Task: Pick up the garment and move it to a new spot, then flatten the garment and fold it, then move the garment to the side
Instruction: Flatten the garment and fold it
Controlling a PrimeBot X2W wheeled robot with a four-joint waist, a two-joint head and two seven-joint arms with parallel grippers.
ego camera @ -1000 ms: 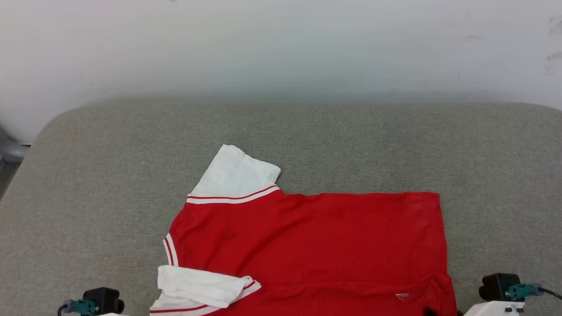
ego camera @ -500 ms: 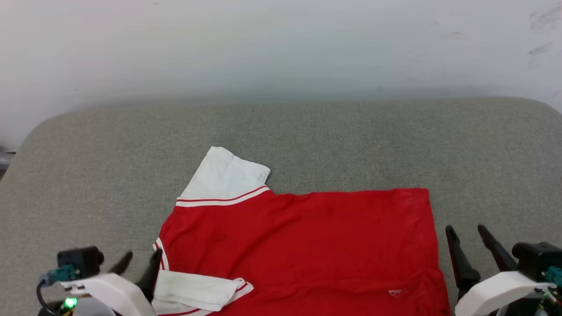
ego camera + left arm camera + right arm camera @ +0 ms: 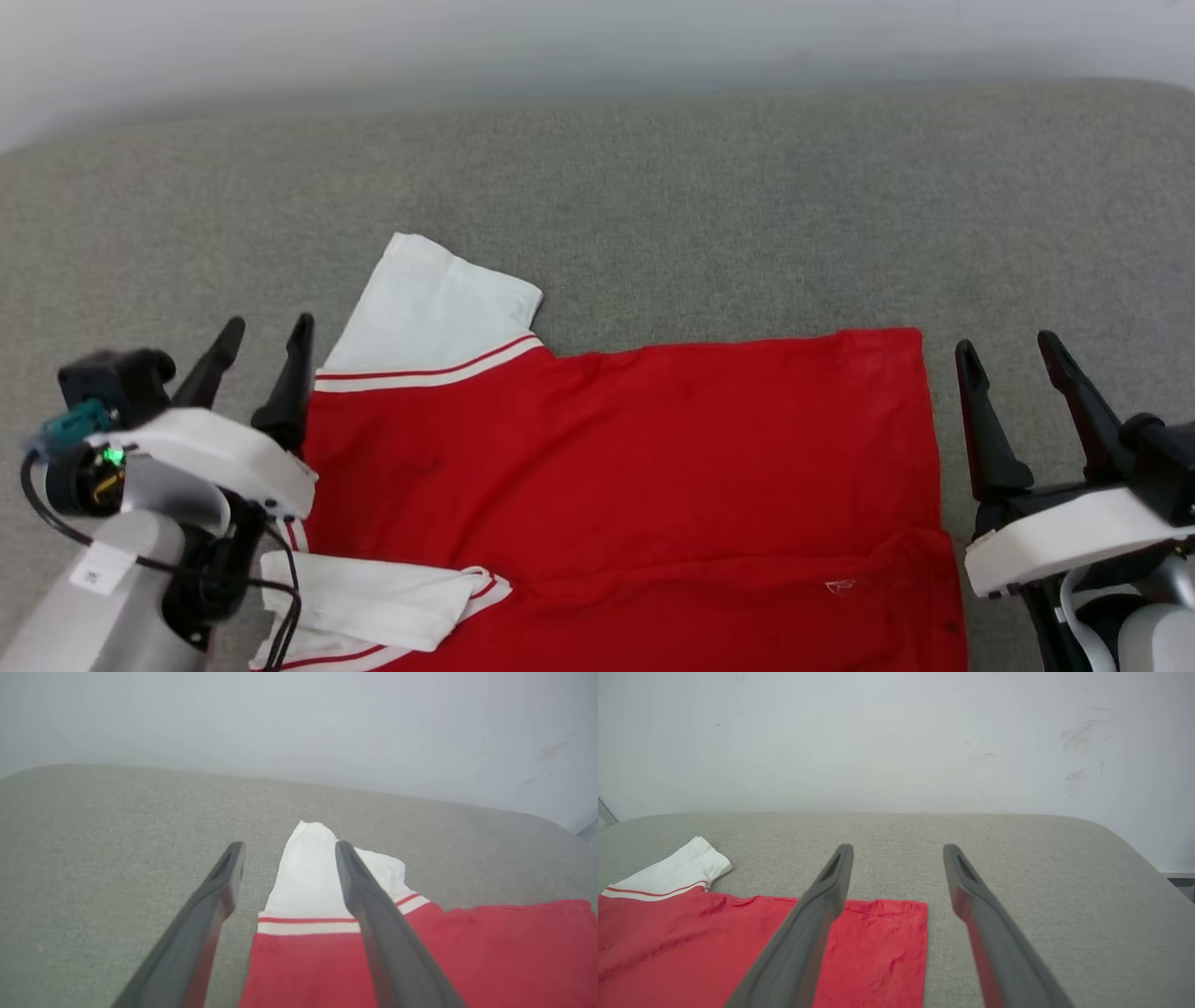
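Both hands have been brought up and forward since the earlier frames, from the near corners of the head view to positions flanking the red jersey of thin fabric with short white sleeves (image 3: pixel 635 448). The head camera has also been tilted down, so less of the pale wall (image 3: pixel 896 742) is seen, while the jersey itself has been left as it lay.

The jersey is spread flat, red side up, on the grey fabric-covered desk (image 3: pixel 653 187), toward the desk's near edge. A white sleeve edged with red-and-white striped trim projects from the jersey's far left corner. A second white sleeve is folded over at its near left corner. A shallow crease is seen across the red fabric close to its near edge, with a small white mark beside it.

The left hand (image 3: pixel 268 329) is held at the jersey's left edge with its two dark fingers spread apart and nothing between them. In the left wrist view, one finger is seen over bare desk left of the jersey and the other over the far white sleeve. Contact with the fabric cannot be judged.

The right hand (image 3: pixel 1006 345) is held just beside the jersey's right edge, fingers likewise spread wide and empty.
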